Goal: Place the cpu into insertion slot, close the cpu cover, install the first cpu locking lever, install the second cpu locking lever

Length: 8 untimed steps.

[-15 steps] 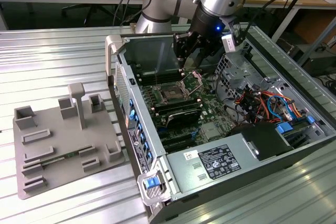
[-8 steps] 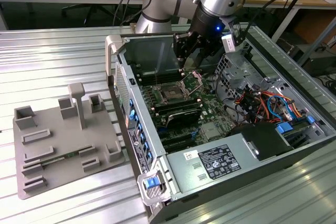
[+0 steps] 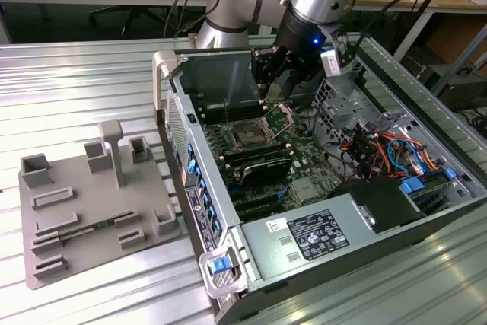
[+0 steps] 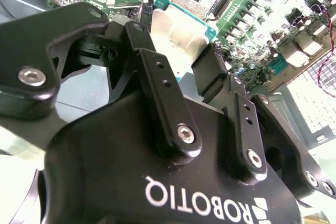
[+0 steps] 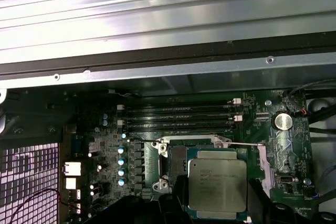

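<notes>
**CPU gripped above insertion slot**

End effector [image 4: 176,51] is closed on the cpu [image 5: 217,184], with its fingers [image 4: 157,77] pinching opposite edges and the silver top showing in the first wrist view. The cpu hovers over the insertion slot [image 5: 175,163], unseated, and part of the slot is exposed beside it. The cpu cover [image 3: 280,116] appears swung up at the slot's edge, though this is hard to confirm. Memory slots [image 5: 178,116] lie just beside the slot. The open computer case [image 3: 205,188] holding the slot sits on the bench [image 3: 76,74].
</notes>
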Tool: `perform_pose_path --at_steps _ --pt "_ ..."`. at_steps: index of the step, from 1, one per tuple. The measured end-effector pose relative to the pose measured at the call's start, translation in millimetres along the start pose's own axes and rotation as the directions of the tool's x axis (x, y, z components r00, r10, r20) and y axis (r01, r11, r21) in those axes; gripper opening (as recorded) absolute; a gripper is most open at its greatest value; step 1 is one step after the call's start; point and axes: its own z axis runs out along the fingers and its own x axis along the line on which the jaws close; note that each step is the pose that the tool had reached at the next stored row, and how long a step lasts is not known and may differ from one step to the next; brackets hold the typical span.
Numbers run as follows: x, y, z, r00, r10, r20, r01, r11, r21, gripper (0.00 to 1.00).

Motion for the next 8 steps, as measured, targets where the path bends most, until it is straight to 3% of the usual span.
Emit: perform_pose_path --at_steps 8 --pt "0.0 0.0 0.1 0.9997 0.023 0.0024 -0.023 0.9997 0.0031 0.55"
